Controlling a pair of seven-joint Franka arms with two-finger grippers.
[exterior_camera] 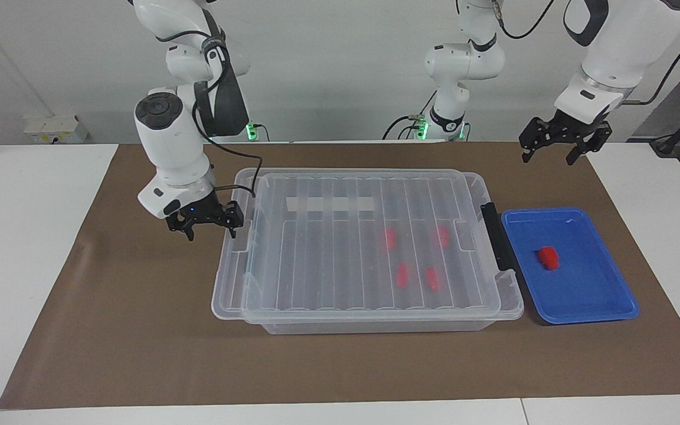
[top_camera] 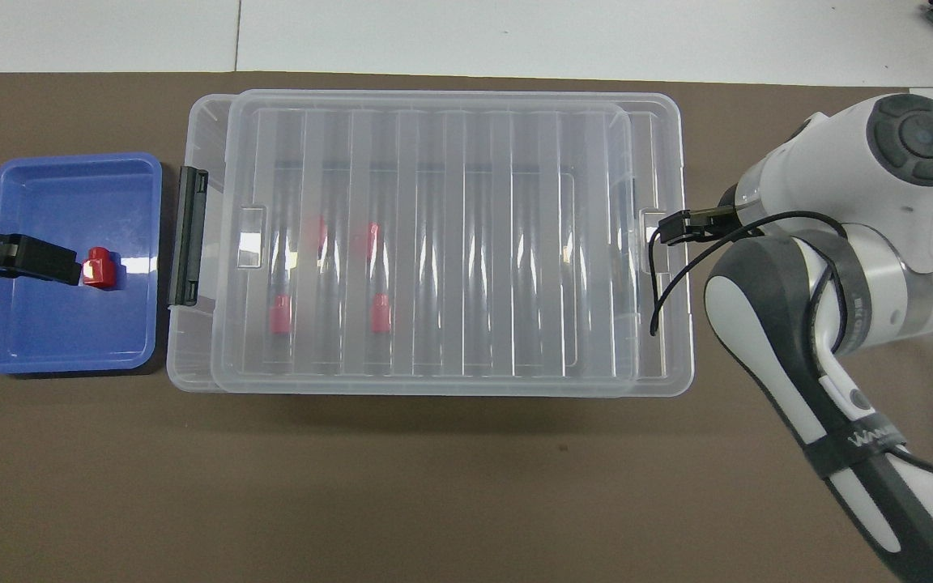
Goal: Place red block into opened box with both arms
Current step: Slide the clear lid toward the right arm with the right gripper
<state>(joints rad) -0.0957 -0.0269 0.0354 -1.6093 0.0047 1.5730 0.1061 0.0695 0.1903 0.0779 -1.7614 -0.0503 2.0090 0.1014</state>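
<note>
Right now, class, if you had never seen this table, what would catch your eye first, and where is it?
The large clear box in the middle of the brown mat, its ribbed lid shifted toward the right arm's end, with four red blocks showing through it. Next, the blue tray beside the box's black handle, holding a single red block. The right gripper is at the lid's edge; the left gripper hangs high, waiting.

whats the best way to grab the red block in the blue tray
Grip the red block across its chunky lower body, coming straight down from above. It lies alone on the flat floor of the blue tray, clear of the low walls, so a top-down approach looks unobstructed. The open left gripper is up in the air near that end.
</note>
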